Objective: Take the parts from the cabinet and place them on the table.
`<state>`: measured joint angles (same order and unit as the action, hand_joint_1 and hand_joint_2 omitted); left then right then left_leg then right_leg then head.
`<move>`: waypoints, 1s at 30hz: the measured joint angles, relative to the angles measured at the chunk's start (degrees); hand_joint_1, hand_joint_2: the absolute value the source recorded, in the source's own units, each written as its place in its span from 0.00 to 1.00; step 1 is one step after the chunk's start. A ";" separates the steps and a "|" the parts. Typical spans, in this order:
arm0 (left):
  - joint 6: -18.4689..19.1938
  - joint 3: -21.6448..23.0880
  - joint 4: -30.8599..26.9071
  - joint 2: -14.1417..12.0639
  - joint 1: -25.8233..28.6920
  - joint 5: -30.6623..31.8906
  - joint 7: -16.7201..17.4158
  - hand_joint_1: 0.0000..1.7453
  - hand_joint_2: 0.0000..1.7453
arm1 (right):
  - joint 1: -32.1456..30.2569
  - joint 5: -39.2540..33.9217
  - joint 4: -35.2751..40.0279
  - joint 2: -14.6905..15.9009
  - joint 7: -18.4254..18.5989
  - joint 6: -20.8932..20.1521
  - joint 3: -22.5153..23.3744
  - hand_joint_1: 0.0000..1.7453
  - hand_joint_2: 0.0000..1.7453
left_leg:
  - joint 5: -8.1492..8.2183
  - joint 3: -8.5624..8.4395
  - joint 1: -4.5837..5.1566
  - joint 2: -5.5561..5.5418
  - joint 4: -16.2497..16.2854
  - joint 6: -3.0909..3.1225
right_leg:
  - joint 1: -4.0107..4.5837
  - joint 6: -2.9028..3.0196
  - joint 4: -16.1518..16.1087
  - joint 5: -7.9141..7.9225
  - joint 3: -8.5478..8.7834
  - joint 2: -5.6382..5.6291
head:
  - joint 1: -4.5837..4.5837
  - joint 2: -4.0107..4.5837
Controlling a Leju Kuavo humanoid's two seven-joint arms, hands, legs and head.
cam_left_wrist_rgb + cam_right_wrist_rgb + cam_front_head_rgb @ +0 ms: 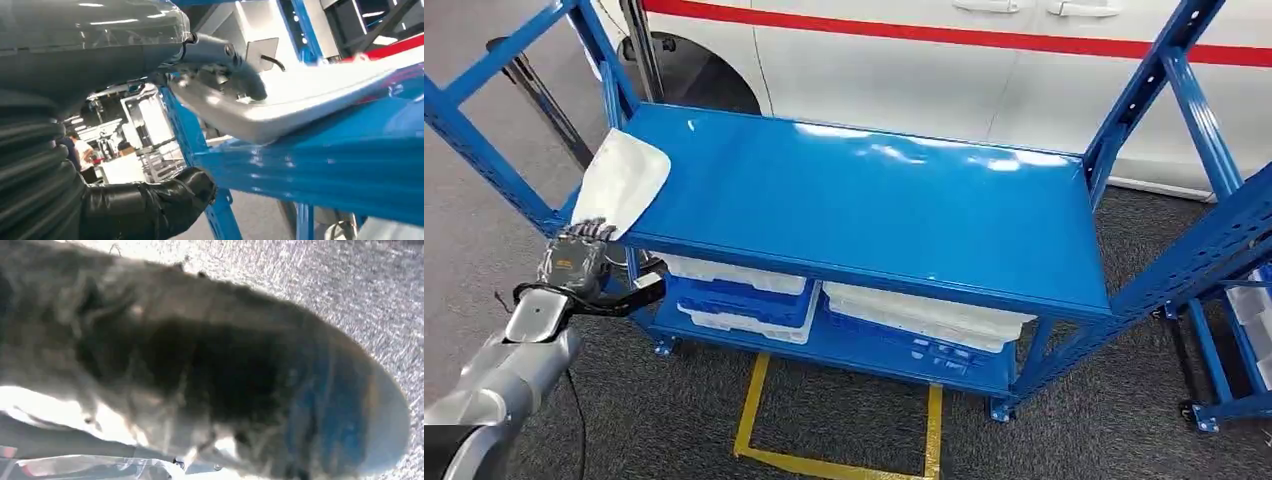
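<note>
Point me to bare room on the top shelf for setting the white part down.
Nearly the whole top shelf is bare, from its middle to the right-hand uprights by the white car. Only the left end is taken, where the left hand holds the white part over the corner. The lower shelf is crowded with white trays.

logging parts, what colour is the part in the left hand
White, held by the left hand; clearest in the head view.

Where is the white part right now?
In the head view the white part lies over the left end of the blue table, held by the robot's left hand.
</note>
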<state>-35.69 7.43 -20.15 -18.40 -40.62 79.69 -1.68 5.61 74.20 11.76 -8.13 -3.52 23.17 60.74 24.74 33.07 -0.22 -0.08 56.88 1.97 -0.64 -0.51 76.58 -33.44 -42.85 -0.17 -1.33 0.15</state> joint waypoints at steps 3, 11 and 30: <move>-0.11 -0.50 0.00 -0.35 0.34 -0.28 0.04 1.00 1.00 | -0.02 0.04 0.00 0.07 0.31 0.00 0.00 0.00 0.00 | 0.48 0.00 -0.27 -0.11 0.75 -0.55 | -0.58 -0.27 -9.69 5.95 4.86 0.04 | 0.00 0.00; 0.09 -1.48 0.00 -1.48 0.79 -1.46 -1.46 1.00 1.00 | 0.03 0.46 0.02 0.15 0.52 -0.04 -0.02 0.00 0.00 | 2.92 1.38 -0.49 -0.17 3.77 -2.73 | -0.31 2.24 -16.15 7.25 7.75 -0.17 | 0.11 0.00; 0.74 -5.16 -1.29 -3.02 2.86 -8.83 -11.52 1.00 1.00 | -0.09 0.74 0.02 0.17 0.46 -0.28 -0.02 0.00 0.00 | 0.14 0.26 -0.09 0.04 0.39 -0.17 | 0.31 0.49 -0.14 -0.83 0.21 -0.13 | 0.02 0.00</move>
<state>-34.96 2.27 -21.44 -21.42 -37.76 70.86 -13.20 5.52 74.95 11.78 -7.96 -3.06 22.88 60.72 24.88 33.34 -0.31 -0.03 57.27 1.80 -0.33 -0.01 76.44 -34.27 -42.64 -0.30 -1.31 0.15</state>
